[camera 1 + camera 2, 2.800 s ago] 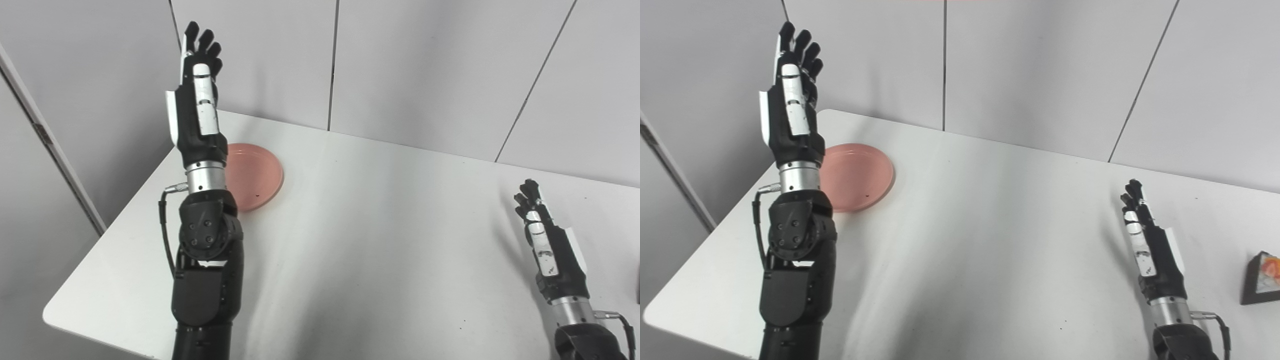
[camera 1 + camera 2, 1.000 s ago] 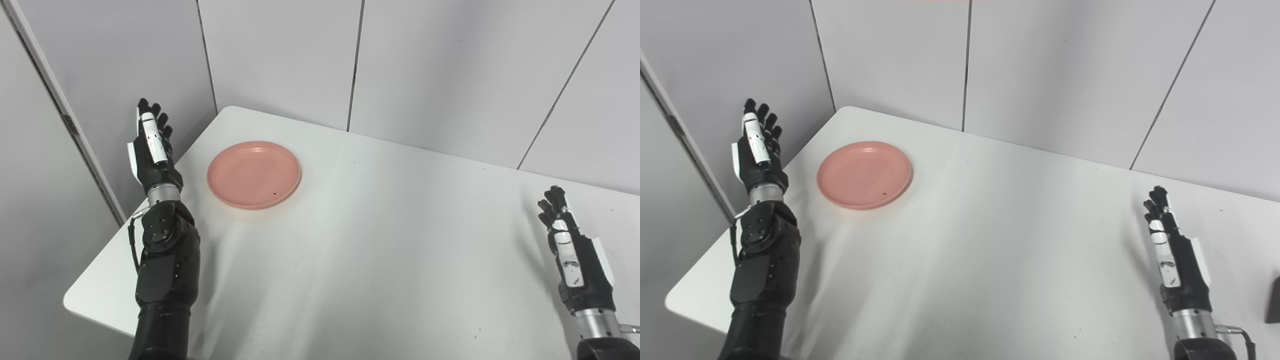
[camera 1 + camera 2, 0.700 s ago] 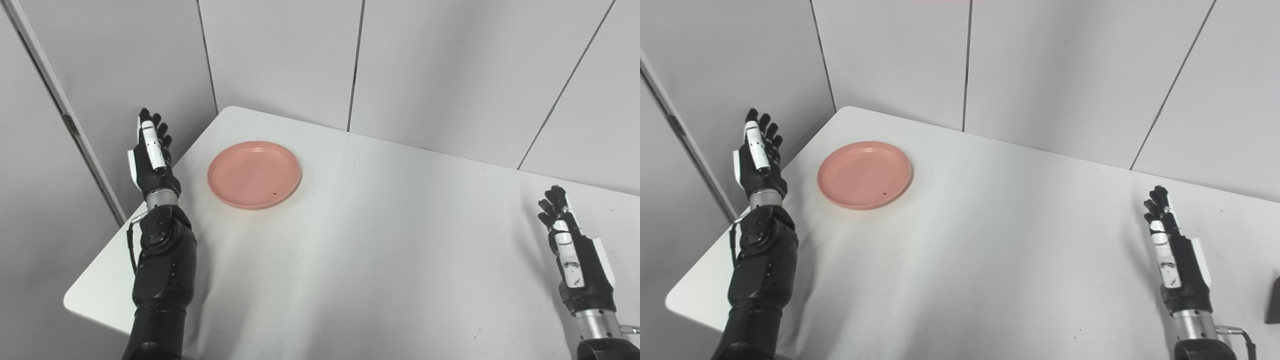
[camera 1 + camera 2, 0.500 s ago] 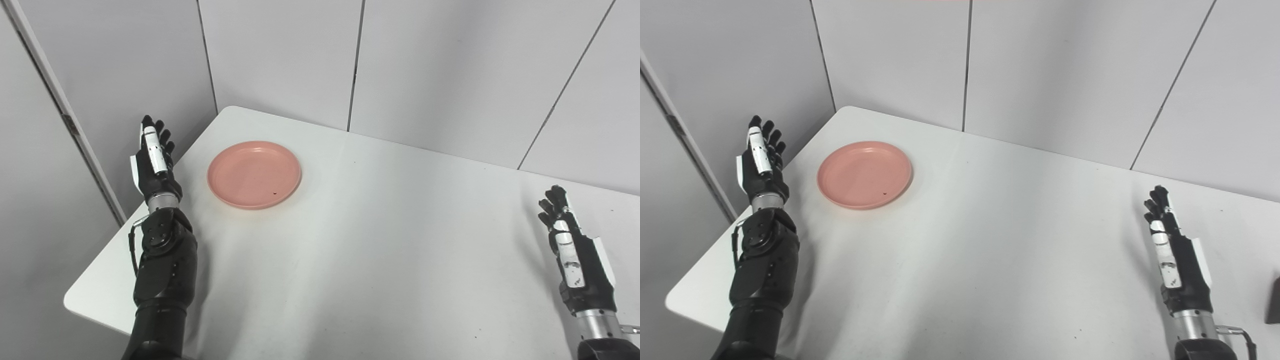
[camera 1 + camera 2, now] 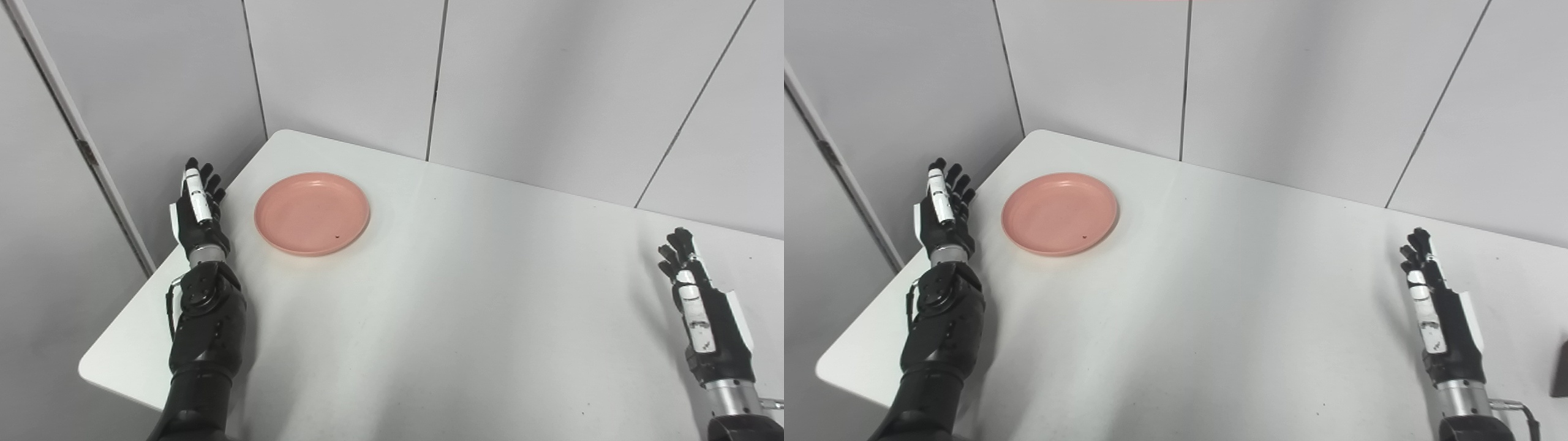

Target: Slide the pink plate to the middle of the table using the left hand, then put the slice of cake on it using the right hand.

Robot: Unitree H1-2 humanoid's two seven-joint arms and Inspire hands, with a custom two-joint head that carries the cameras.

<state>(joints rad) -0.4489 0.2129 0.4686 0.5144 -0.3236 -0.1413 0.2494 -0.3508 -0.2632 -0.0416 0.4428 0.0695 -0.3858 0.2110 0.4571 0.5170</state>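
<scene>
Approach phase of the plate slide, head cameras. Over the last half second the left hand (image 5: pixel 197 211) has sunk lower in the frame and edged rightward toward the pink plate (image 5: pixel 312 212); it now stands at the left table edge, in the left-centre of the picture, just beside the plate's left rim but apart from it. Its fingers are spread and point upward, holding nothing. The plate itself has not shifted: it lies flat in the upper left of the white table (image 5: pixel 465 306), near the far left corner and well away from the table's middle. By this reading the first step is not yet begun; the hand is being lined up behind the plate's outer rim for a push toward the centre. The plate is round, shallow, salmon-pink, with a low raised rim and one small dark speck on its near right inner surface. The right hand (image 5: pixel 1434 312) waits at the lower right, fingers apart and empty. A dark object (image 5: pixel 1561 370), cut by the right border of the right eye view, may be the cake; too little shows to tell.
</scene>
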